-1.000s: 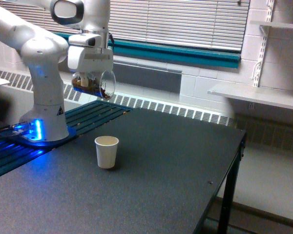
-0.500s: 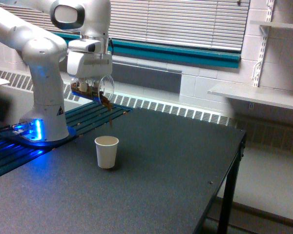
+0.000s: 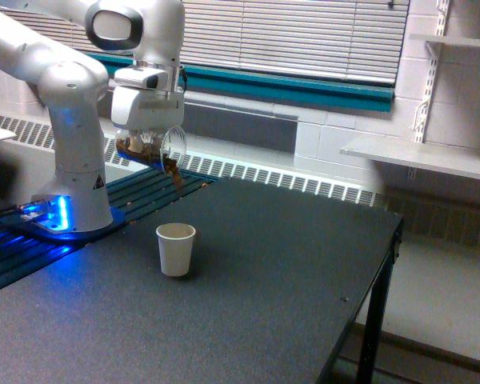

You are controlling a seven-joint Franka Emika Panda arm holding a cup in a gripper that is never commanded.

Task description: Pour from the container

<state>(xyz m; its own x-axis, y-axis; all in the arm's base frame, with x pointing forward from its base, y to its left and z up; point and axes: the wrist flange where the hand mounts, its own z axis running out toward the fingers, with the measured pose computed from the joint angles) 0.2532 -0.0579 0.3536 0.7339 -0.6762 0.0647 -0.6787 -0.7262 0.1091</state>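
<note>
The paper cup (image 3: 176, 249) stands upright on the dark desk (image 3: 288, 280), nearest the camera, its open mouth up; it sits a touch farther toward the exterior view's right than 1.0 s ago, though that shift is slight. Above and behind it the container (image 3: 152, 148) hangs in the air, grasped by the end effector (image 3: 148, 120), which is clenched on it. Over the last 1.0 s the container has tipped further, mouth toward the exterior view's right and downward, and brown pieces that sat inside now bunch at the lip and spill off it. A thin trail seen falling 0.5 s ago is shorter now, ending just below the rim. So the pour is under way, I judge; whether the pieces land in the paper cup cannot be told. The arm (image 3: 72, 104) rises from its blue-lit base (image 3: 52, 216) at the back left, elbow high, wrist rolled sideways over the desk.
</note>
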